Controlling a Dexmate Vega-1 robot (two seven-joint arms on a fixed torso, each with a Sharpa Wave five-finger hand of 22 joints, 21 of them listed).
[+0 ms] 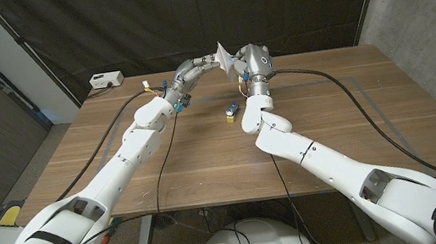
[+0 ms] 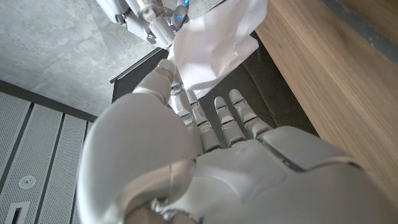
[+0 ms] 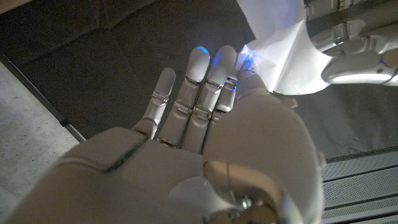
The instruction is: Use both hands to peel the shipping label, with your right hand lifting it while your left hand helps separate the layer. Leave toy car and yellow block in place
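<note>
Above the far middle of the wooden table (image 1: 353, 111), my two hands meet with the white shipping label (image 1: 223, 54) stretched between them. My left hand (image 1: 197, 67) pinches one side of the crumpled sheet (image 2: 214, 46). My right hand (image 1: 251, 62) pinches the other side, its thumb pressed on the label (image 3: 280, 56). Below the hands, the small blue toy car (image 1: 233, 107) and the yellow block (image 1: 227, 119) sit on the table close together. My left hand (image 2: 186, 143) has the right hand's fingers (image 2: 149, 15) beyond the paper. My right hand (image 3: 205, 124) faces the left hand's fingers (image 3: 354, 50).
A white box (image 1: 105, 80) with a cable stands at the table's far left corner. Black cables (image 1: 350, 90) trail across the table on both sides. A dark curtain hangs behind the table, and a concrete wall stands at the right.
</note>
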